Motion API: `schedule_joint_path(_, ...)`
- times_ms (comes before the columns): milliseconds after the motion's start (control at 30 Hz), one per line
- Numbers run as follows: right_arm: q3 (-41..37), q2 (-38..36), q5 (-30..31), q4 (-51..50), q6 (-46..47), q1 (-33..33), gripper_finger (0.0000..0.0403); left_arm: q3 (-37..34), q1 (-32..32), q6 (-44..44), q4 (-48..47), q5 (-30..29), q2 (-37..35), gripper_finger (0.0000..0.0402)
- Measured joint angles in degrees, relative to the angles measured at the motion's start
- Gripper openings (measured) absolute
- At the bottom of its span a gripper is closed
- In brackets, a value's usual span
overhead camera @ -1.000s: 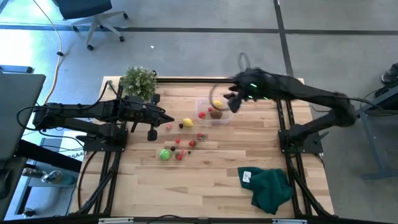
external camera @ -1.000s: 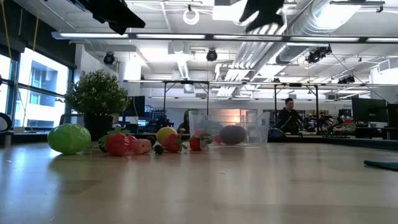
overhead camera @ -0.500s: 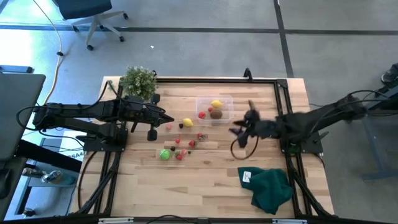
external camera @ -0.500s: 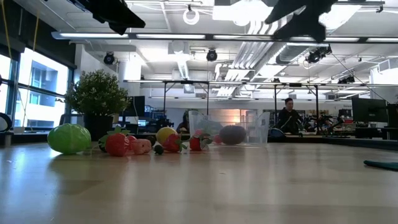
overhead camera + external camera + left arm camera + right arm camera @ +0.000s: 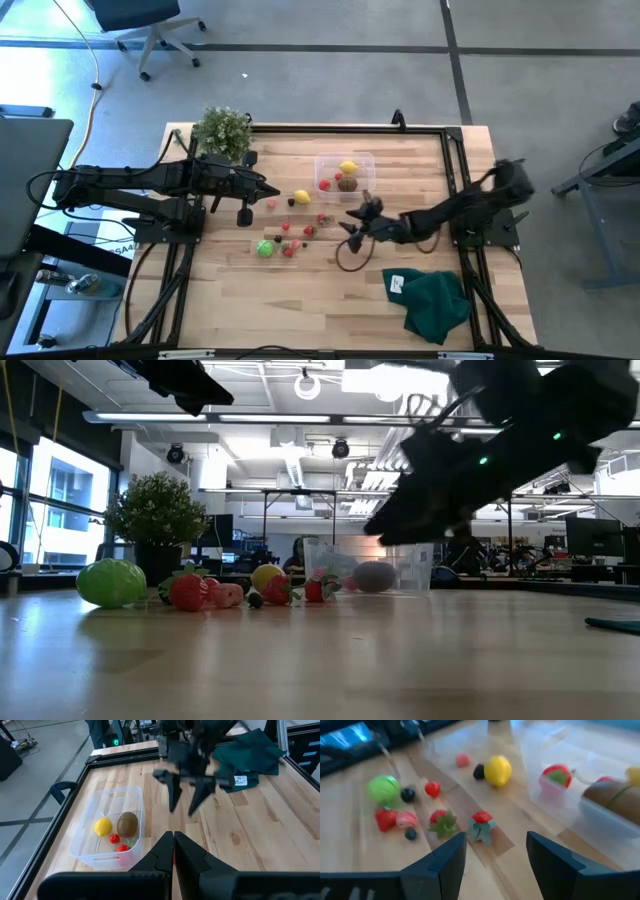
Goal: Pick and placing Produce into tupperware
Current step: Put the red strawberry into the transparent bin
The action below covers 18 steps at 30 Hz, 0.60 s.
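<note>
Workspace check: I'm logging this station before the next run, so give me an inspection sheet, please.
Surface: wooden table, dry, no spills seen.
Job's things: clear tub holds a yellow piece, a brown piece and small red ones; loose toy produce lies scattered on the wood near it, including a green piece and a yellow piece.
Clutter: dark green cloth at a table corner; potted plant at the opposite corner.
Grippers: right gripper open, empty, above the loose pieces; left gripper shut, empty, waiting at the table's left side.
Cables: a cable loop hangs off the right arm.
Surroundings: office chair on the floor; a person far behind the table.
</note>
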Motion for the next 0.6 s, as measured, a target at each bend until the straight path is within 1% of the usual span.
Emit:
schedule_joint_path(100, 3.8, 5.7, -1.1, 0.0, -0.9, -0.3, 0.0199, 0.0, 0.0, 0.0, 0.0, 0.0, 0.0, 0.0005)
schedule_joint_path(233, 8.2, 10.8, -0.1, 0.0, -4.7, -0.4, 0.0199, 0.0, 0.0, 0.0, 0.0, 0.0, 0.0, 0.0005)
schedule_joint_path(433, 12.3, 14.5, -0.8, -0.9, -7.8, -1.4, 0.0199, 0.0, 0.0, 0.0, 0.0, 0.0, 0.0, 0.0005)
schedule_joint_path(600, 14.0, 15.3, -1.0, -2.6, -9.1, -2.2, 0.0199, 0.0, 0.0, 0.0, 0.0, 0.0, 0.0, 0.0005)
